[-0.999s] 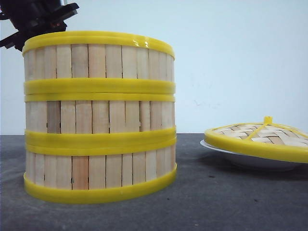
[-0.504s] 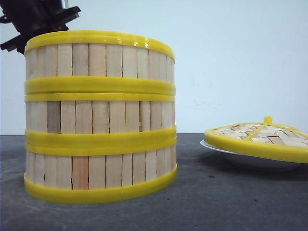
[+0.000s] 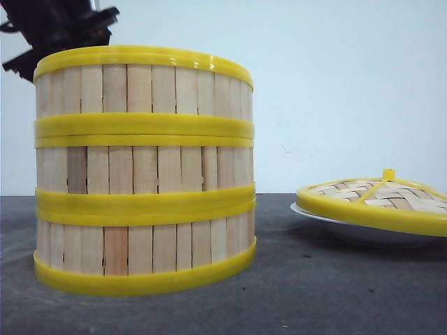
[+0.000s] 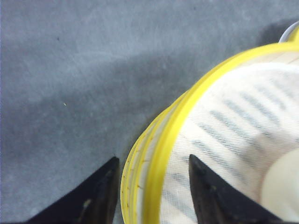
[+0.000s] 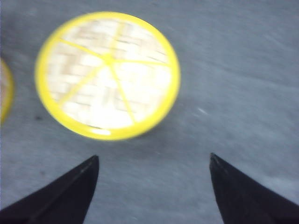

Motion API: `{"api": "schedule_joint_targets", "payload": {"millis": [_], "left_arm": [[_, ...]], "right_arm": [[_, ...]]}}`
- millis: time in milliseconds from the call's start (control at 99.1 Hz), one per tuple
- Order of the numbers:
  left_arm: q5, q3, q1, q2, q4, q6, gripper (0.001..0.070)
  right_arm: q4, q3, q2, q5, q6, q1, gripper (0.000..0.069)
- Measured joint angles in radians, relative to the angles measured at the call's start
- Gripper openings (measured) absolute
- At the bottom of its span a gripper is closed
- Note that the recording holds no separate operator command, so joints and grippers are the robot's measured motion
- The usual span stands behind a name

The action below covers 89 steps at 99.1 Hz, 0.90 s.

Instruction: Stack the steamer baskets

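Three steamer baskets stand stacked in one column at the left of the table: top basket (image 3: 143, 87), middle basket (image 3: 143, 164), bottom basket (image 3: 143, 248). The dark left arm (image 3: 59, 28) shows behind the stack's top left edge. My left gripper (image 4: 152, 161) is open and straddles the top basket's yellow rim (image 4: 187, 112), one finger outside the wall and one inside, with a gap on each side. A pale liner covers the top basket's floor (image 4: 243, 126). My right gripper (image 5: 153, 156) is open over bare grey table, holding nothing.
A domed woven-bamboo lid (image 3: 380, 199) with a yellow rim rests on a white plate (image 3: 363, 230) at the right. The same lid (image 5: 107, 74) lies ahead of the right gripper. The grey table (image 3: 314, 293) runs between the stack and the plate.
The left arm has shifted slightly to the right behind the stack. The three baskets and the lid have stayed in place.
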Motion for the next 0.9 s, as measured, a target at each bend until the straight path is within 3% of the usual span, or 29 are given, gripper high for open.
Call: {"api": "schedule_joint_targets", "payload": {"millis": [383, 636, 898], "left_arm": [[-0.003, 0.018, 0.022, -0.264, -0.073, 0.003, 0.0276], [-0.151, -0.009, 0.041, -0.420, -0.151, 0.008, 0.0276], [-0.182, -0.254, 0.076, -0.552, -0.150, 0.008, 0.0276]], "right_arm": [[0.242, -0.027, 0.191, -0.148, -0.024, 0.000, 0.0464], [0.362, -0.028, 0.393, -0.185, -0.039, 0.000, 0.0464], [0.475, -0.031, 0.576, -0.201, -0.045, 0.000, 0.0464]]}}
